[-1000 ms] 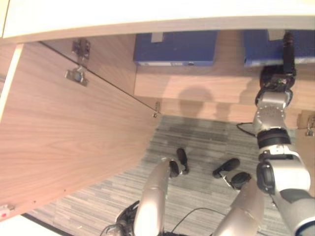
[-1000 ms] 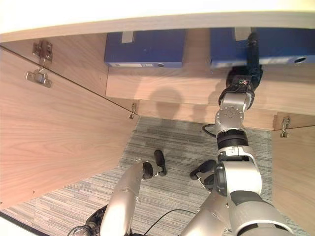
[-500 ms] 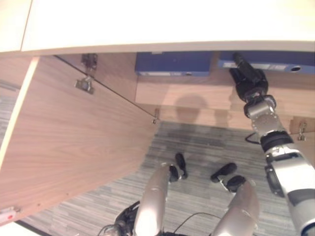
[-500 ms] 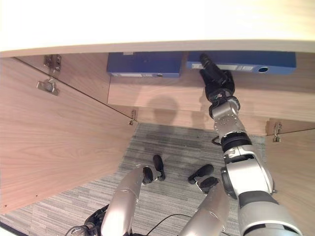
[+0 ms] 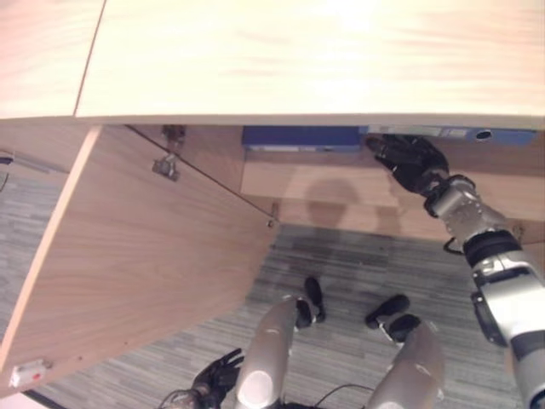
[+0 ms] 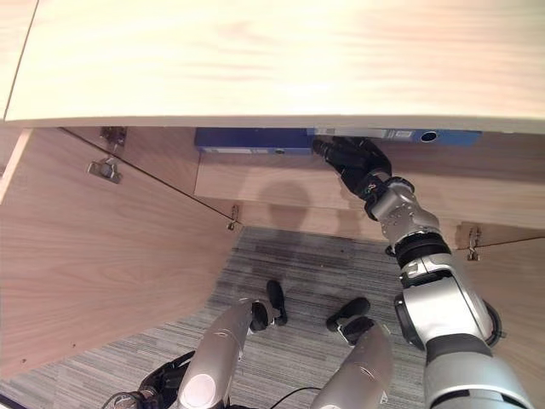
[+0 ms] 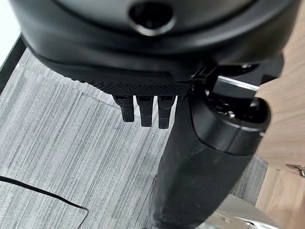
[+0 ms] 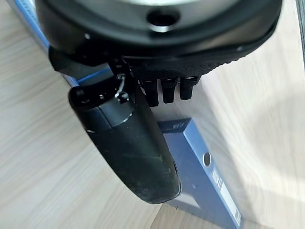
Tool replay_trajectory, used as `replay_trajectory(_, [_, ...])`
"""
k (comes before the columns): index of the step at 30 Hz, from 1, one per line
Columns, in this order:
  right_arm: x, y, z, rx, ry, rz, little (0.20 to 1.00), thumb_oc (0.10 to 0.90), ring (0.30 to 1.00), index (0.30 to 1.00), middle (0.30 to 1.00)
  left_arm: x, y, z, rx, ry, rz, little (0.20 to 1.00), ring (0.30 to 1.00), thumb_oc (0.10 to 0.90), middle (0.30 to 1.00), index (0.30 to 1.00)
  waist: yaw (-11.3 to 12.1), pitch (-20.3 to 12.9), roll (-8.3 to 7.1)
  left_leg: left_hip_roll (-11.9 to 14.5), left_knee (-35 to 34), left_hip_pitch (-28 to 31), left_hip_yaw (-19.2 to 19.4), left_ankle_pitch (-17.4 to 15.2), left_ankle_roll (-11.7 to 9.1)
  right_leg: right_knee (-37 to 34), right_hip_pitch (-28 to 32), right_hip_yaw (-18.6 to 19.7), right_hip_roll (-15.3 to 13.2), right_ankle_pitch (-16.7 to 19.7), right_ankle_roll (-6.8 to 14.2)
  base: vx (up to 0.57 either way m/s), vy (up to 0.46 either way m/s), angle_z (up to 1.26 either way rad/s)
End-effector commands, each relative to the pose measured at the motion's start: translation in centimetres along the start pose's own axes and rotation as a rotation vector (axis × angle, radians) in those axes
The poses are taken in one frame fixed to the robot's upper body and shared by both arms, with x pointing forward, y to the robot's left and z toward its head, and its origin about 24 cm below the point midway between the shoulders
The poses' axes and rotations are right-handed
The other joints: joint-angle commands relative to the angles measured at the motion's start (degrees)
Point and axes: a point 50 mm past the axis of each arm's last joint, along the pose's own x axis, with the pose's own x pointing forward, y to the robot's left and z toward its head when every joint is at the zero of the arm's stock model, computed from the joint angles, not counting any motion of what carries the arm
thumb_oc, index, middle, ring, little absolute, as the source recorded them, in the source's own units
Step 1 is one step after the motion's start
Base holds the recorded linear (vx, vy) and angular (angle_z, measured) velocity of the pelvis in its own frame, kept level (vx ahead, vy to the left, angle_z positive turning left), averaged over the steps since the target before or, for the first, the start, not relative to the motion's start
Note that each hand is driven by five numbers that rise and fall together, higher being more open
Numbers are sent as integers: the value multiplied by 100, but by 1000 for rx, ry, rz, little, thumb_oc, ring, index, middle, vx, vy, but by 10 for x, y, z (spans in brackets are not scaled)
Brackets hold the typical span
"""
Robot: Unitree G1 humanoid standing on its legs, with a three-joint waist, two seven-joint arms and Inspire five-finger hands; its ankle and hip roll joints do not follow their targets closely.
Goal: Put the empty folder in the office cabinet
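The right hand [image 6: 353, 159] has swung leftward along the shelf since a moment ago, from the middle of the right-hand blue folder [image 5: 464, 133] to that folder's left end, and now sits in the gap between it and a second blue folder [image 5: 300, 137] lying further left. The view itself has also tilted up, so more of the pale cabinet top [image 5: 298, 60] fills the upper part. Both folders lie flat on the wooden shelf [image 6: 281, 181] inside the office cabinet, spines facing out. From the right wrist view, the hand's fingers [image 8: 164, 89] are straight and its thumb [image 8: 131, 148] stretches out over a blue folder [image 8: 200, 171] on the wood, gripping nothing. The cabinet door [image 5: 128, 256] stands wide open on the left, hinges showing. The left hand [image 5: 217, 375] hangs low by the striped grey carpet [image 5: 341, 264]; in its wrist view the fingers [image 7: 143, 109] point loosely down, relaxed and empty.
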Motion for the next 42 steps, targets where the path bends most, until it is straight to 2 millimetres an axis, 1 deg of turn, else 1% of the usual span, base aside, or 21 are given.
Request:
replay_trajectory(1, [0, 20, 34, -10, -117, 149, 900, 800, 900, 900, 900, -22, 38, -34, 71, 134, 91, 900, 900, 800, 900, 900, 193, -269, 99, 254, -106, 428, 29, -630, -320, -245, 434, 38, -160, 160, 742, 0, 0, 0])
replay_trajectory(7, [1, 22, 29, -10, -101, 161, 900, 800, 900, 900, 900, -23, 42, -32, 62, 127, 107, 900, 900, 800, 900, 900, 215, -317, 125, 225, -229, 578, 33, -612, -315, -336, 556, -22, -181, 241, 815, 3, 2, 1])
replay_trajectory(9, [0, 13, 30, -65, -82, 127, 900, 800, 900, 900, 900, -22, 43, -31, 66, 124, 109, 900, 900, 800, 900, 900, 213, -323, 124, 223, -244, 604, 36, -612, -312, -352, 579, -29, -189, 255, 823, 0, 0, 0])
replay_trajectory(11, [-4, -9, 35, -247, -12, 33, 900, 800, 900, 900, 900, -22, 46, -27, 78, 116, 110, 900, 900, 800, 900, 900, 213, -324, 103, 218, -256, 617, 41, -605, -309, -367, 591, -33, -200, 281, 830, 0, 0, 0])
replay_trajectory(12, [-8, -25, 39, -419, 62, -34, 900, 800, 900, 900, 900, -22, 49, -25, 88, 117, 114, 900, 900, 800, 900, 900, 197, -316, 78, 222, -258, 623, 55, -604, -304, -373, 585, -37, -206, 301, 831, -28, 22, 3])
replay_trajectory(13, [-16, -42, 50, -734, 183, -108, 900, 800, 900, 900, 900, -24, 54, -26, 112, 133, 120, 900, 900, 800, 900, 900, 185, -322, -6, 224, -277, 637, 68, -592, -300, -397, 594, -50, -215, 341, 837, -30, 31, 5])
replay_trajectory(14, [-18, -43, 61, -894, 227, -126, 900, 800, 900, 900, 900, -24, 54, -25, 122, 130, 121, 900, 900, 800, 900, 900, 145, -302, -22, 222, -305, 651, 68, -578, -306, -419, 602, -55, -209, 364, 845, -20, 24, 4])
replay_trajectory(15, [-18, -43, 62, -895, 226, -126, 900, 800, 900, 900, 900, -24, 54, -25, 121, 130, 120, 900, 900, 800, 900, 900, 140, -298, -19, 222, -305, 653, 67, -578, -306, -420, 604, -56, -209, 365, 845, -10, 15, 6])
replay_trajectory(16, [-21, -45, 70, -1027, 267, -149, 900, 800, 900, 900, 900, -25, 58, -23, 141, 128, 127, 900, 900, 800, 900, 900, 135, -320, -80, 220, -335, 674, 67, -571, -311, -446, 617, -63, -201, 390, 858, 0, 0, 0])
replay_trajectory(17, [-20, -45, 71, -1030, 267, -148, 900, 800, 900, 900, 900, -25, 57, -23, 139, 127, 124, 900, 900, 800, 900, 900, 123, -311, -69, 218, -340, 677, 67, -568, -310, -449, 620, -64, -201, 394, 859, 0, 0, 0])
replay_trajectory(18, [-23, -41, 86, -1345, 355, -160, 900, 800, 900, 900, 900, -28, 64, -18, 166, 121, 130, 900, 900, 800, 900, 900, 71, -372, -185, 211, -409, 765, 63, -547, -336, -530, 714, -100, -199, 470, 906, 15, 16, -5])
replay_trajectory(20, [-23, -42, 84, -1410, 390, -152, 900, 800, 900, 900, 900, -28, 63, -20, 165, 126, 124, 900, 900, 800, 900, 900, 46, -399, -207, 192, -460, 828, 45, -528, -340, -567, 770, -125, -199, 493, 918, 19, 7, 0])
replay_trajectory(21, [-23, -43, 78, -1492, 442, -134, 900, 800, 900, 900, 900, -27, 64, -19, 170, 121, 125, 900, 900, 800, 900, 900, 29, -467, -242, 175, -520, 933, 15, -528, -355, -629, 856, -126, -174, 527, 951, 32, -4, 4])
replay_trajectory(25, [-27, -53, 65, -1536, 532, -107, 900, 800, 900, 900, 900, -26, 65, -14, 170, 106, 132, 900, 900, 800, 900, 900, -19, -551, -253, 147, -572, 1091, -41, -539, -364, -701, 1011, -117, -169, 572, 995, 21, 5, 1])
replay_trajectory(27, [-31, -63, 58, -1539, 589, -106, 900, 800, 900, 900, 900, -23, 57, -15, 147, 92, 105, 900, 900, 800, 900, 900, -53, -588, -211, 95, -629, 1243, -83, -565, -354, -717, 1136, -106, -201, 594, 1026, 0, 0, 0])
replay_trajectory(30, [-33, -67, 54, -1531, 617, -100, 900, 800, 900, 900, 900, -22, 52, -14, 147, 83, 87, 900, 900, 800, 900, 900, -79, -588, -184, 48, -665, 1326, -112, -565, -345, -700, 1196, -95, -234, 606, 1050, 0, 0, 0])
replay_trajectory(34, [-36, -76, 39, -1535, 688, -74, 900, 800, 900, 900, 900, -20, 40, -13, 148, 65, 33, 900, 900, 800, 900, 900, -107, -663, -131, -14, -791, 1475, -173, -544, -340, -748, 1314, -137, -257, 660, 1106, 20, 11, 4])
replay_trajectory(35, [-36, -76, 27, -1561, 728, -38, 900, 800, 900, 900, 900, -21, 37, -14, 148, 63, 15, 900, 900, 800, 900, 900, -120, -716, -115, -40, -908, 1563, -186, -510, -344, -827, 1380, -171, -242, 710, 1142, 44, 17, 10])
replay_trajectory(39, [-36, -79, 11, -1580, 785, 9, 900, 800, 900, 900, 900, -20, 30, -15, 149, 61, -14, 900, 900, 800, 900, 900, -134, -791, -88, -70, -1073, 1672, -231, -440, -357, -959, 1504, -243, -212, 814, 1194, 25, 1, 8])
replay_trajectory(41, [-39, -84, -8, -1602, 853, 46, 900, 800, 900, 900, 900, -19, 27, -13, 148, 53, -26, 900, 900, 800, 900, 900, -137, -854, -73, -92, -1236, 1775, -265, -373, -388, -1087, 1609, -325, -171, 877, 1243, 30, -36, 6])
replay_trajectory(42, [-42, -87, -24, -1624, 904, 84, 900, 800, 900, 900, 900, -19, 25, -11, 143, 46, -32, 900, 900, 800, 900, 900, -147, -916, -88, -89, -1412, 1851, -304, -273, -451, -1257, 1707, -395, -106, 955, 1284, 52, -76, 10])
